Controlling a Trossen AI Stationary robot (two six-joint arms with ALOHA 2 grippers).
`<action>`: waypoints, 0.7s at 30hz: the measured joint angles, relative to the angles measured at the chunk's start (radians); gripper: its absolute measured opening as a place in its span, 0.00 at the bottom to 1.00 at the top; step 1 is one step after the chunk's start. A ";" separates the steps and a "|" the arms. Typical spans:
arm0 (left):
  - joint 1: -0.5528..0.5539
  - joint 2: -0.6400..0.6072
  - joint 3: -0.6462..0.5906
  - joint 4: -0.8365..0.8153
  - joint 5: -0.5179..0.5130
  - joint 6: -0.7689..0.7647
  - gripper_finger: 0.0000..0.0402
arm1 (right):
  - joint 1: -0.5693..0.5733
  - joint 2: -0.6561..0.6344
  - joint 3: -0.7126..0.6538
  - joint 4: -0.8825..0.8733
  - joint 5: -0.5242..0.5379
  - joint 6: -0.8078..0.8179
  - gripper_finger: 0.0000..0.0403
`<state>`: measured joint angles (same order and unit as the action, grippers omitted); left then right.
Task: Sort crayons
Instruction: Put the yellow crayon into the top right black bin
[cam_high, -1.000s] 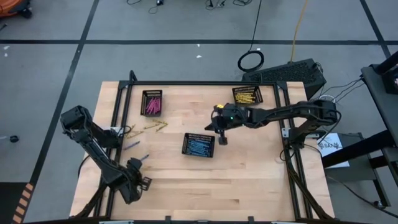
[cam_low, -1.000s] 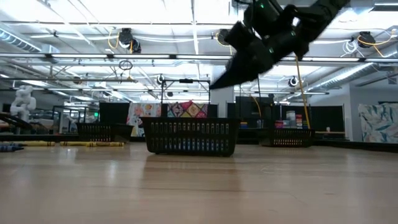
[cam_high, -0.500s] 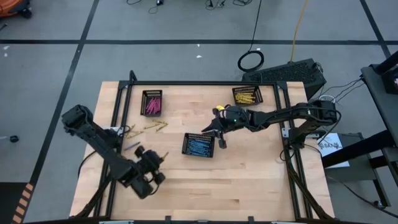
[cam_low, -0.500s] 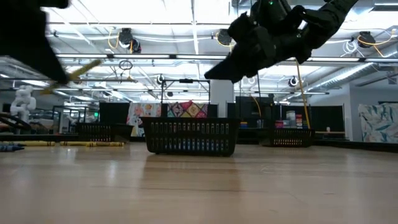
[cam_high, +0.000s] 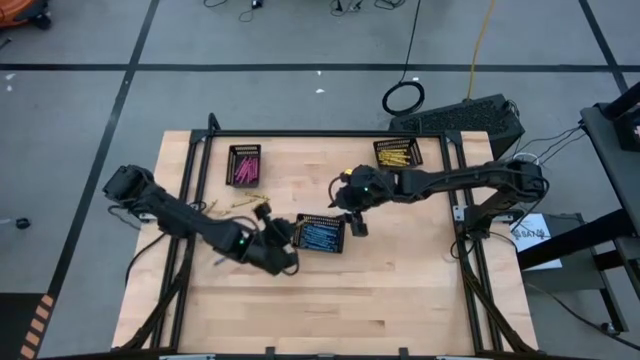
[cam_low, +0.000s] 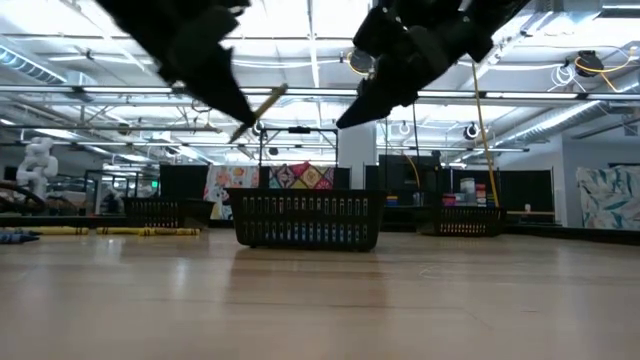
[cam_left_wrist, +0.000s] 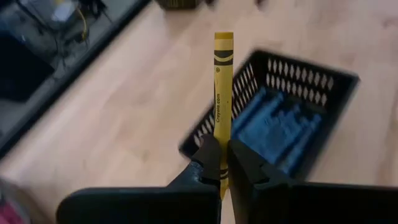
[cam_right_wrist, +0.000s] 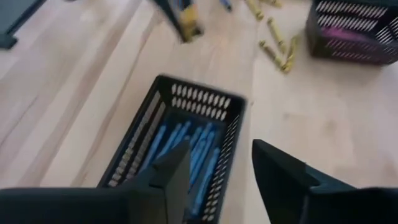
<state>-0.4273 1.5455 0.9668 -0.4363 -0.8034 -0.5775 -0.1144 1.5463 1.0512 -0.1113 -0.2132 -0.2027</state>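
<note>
**Crayons: one yellow stick held aloft beside the blue tray**

Crayons mostly lie sorted in three black mesh trays. Nearest the table's front edge is a broad stretch of bare wood (cam_high: 330, 310), open room with nothing standing on it. Above its far side, the left gripper (cam_left_wrist: 222, 163) is clamped on a yellow crayon (cam_left_wrist: 222, 93), which stands straight out past the fingertips; in the low view this crayon (cam_low: 258, 112) hangs tilted, well clear of the tabletop. It sits just beside the left edge of the middle tray (cam_high: 320, 234), which holds blue crayons (cam_right_wrist: 186, 149).

Over the right edge of the same tray, the right gripper (cam_right_wrist: 217, 171) hovers with its jaws parted and nothing between them.

Farther back on the left, loose yellow crayons (cam_high: 240, 206) lie on the wood, with a blue one (cam_high: 211, 237) near the left arm. At the far edge stand the pink tray (cam_high: 244, 166) and, to the right, the yellow tray (cam_high: 397, 153), both well apart from the middle tray.

A second ago the left arm was folded near the front left corner; it has since swung across to the middle tray. The right gripper was shut then and has opened.
</note>
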 joint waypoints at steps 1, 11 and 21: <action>0.015 0.000 0.000 0.029 0.005 0.039 0.01 | 0.003 0.000 -0.009 -0.003 -0.001 0.004 0.40; 0.068 0.000 0.000 0.139 0.071 0.220 0.01 | 0.074 0.030 -0.116 0.371 0.046 0.121 0.42; 0.067 -0.001 0.000 0.145 0.075 0.220 0.01 | 0.095 0.055 -0.117 0.485 0.191 0.160 0.42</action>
<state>-0.3599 1.5448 0.9668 -0.2917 -0.7288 -0.3571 -0.0198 1.6015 0.9344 0.3740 -0.0222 -0.0426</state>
